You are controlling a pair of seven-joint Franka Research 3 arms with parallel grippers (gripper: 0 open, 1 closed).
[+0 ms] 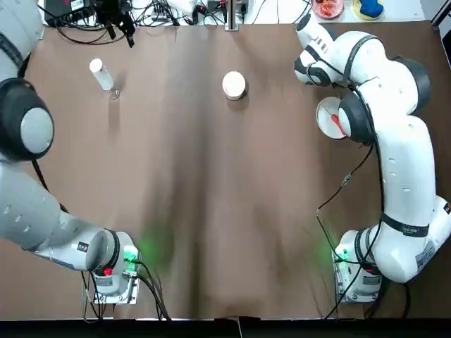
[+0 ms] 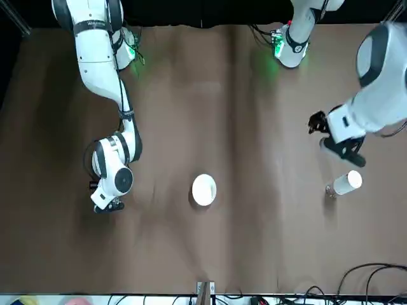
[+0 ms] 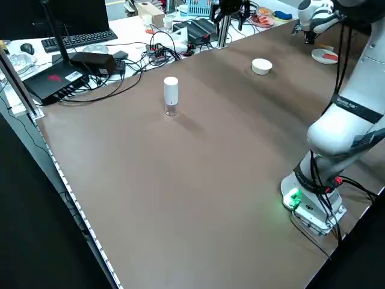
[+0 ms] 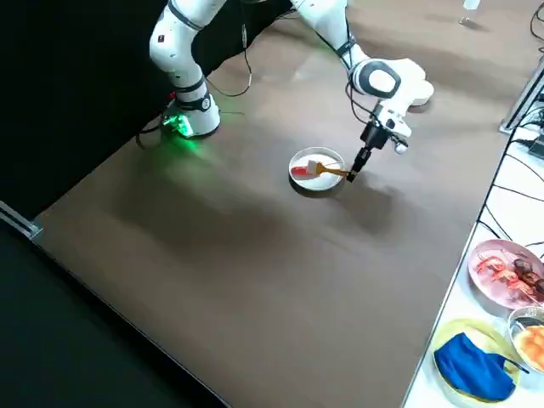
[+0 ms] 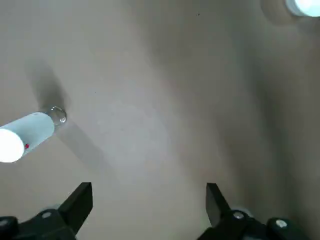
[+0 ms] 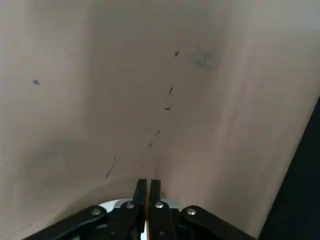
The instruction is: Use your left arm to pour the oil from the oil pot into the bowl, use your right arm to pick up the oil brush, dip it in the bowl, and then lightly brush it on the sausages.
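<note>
White against the brown tabletop [image 1: 211,211], the bowl [image 1: 234,85] is taken as the landmark, standing near the middle of the table's far side. Toward the robot's left of the bowl, well apart from it, the oil pot [image 1: 103,75] is seen upright on the table, its white top up and its clear base down. No grip has been taken on it: the left gripper [image 5: 149,200] is held above the table near the pot, with its fingers spread wide and nothing between them. Whether oil has already been poured into the bowl cannot be told; no contents are visible in it.

Toward the robot's right of the bowl, a white plate [image 4: 302,182] is set, and on it a small red sausage [image 4: 302,171] is laid. The right gripper [image 4: 354,170] is lowered at the plate's edge, its fingers pressed together on the yellow-orange handle of the oil brush [image 4: 331,170], which is stretched out over the plate beside the sausage. In the right wrist view the handle is seen as a thin orange line pinched between the closed fingers.

The brush is judged to be picked up or just being picked up. Dipping in the bowl and brushing the sausage appear to remain, and possibly the pouring too.
</note>
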